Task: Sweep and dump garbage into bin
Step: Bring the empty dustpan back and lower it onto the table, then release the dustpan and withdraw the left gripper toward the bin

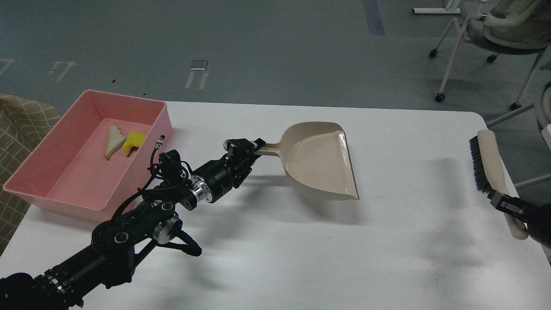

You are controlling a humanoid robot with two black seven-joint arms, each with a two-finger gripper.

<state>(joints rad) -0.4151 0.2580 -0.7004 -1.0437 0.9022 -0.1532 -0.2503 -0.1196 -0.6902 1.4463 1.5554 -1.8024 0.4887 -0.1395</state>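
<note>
The pink bin [51,196] stands at the table's left. The garbage lies inside it near the far end: a pale beige wedge [113,141] and a yellow chunk [133,143] side by side. My left gripper [249,149] is shut on the handle of the beige dustpan [320,160], which is empty and sits low at the table's middle. My right gripper [508,206] is shut on the handle of the beige brush [488,161] with black bristles, at the table's right edge.
The white table [301,258] spreads below. A checked cloth [21,125] lies left of the bin. Office chairs [495,30] stand on the floor at the far right. My left arm [129,224] crosses the table's front left.
</note>
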